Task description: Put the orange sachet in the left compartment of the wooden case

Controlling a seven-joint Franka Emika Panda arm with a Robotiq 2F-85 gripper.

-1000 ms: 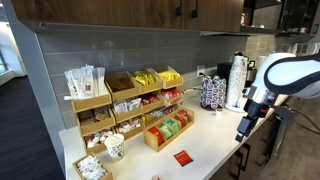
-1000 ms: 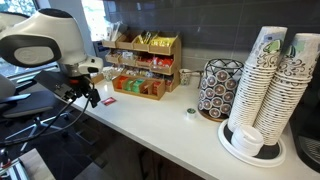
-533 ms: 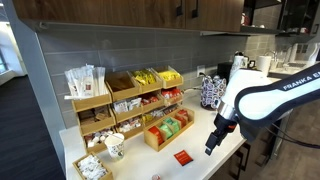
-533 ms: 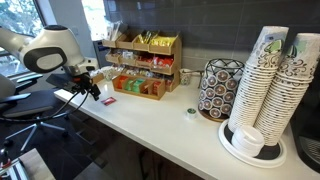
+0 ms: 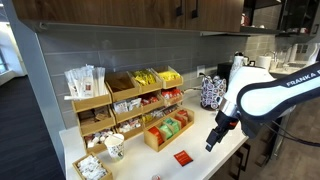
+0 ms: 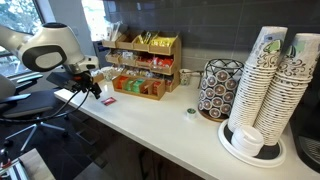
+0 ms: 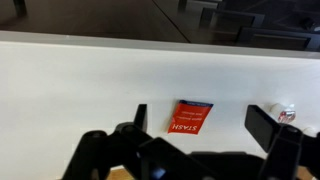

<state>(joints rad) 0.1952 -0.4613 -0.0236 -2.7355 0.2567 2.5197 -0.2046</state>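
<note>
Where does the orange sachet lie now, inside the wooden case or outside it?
Outside. The sachet lies flat on the white counter, in front of the wooden case and apart from it, in none of its compartments.

Both exterior views look obliquely along the long white countertop (image 5: pixel 200 150) (image 6: pixel 170 125) from opposite ends at middling distance, sharing the low wooden compartmented case (image 5: pixel 168 131) (image 6: pixel 148 88), while the wrist view stares down close at that countertop (image 7: pixel 90 75).

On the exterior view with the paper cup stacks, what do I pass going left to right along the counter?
gripper → orange sachet → wooden case → small round object → patterned holder → paper cup stacks
</note>
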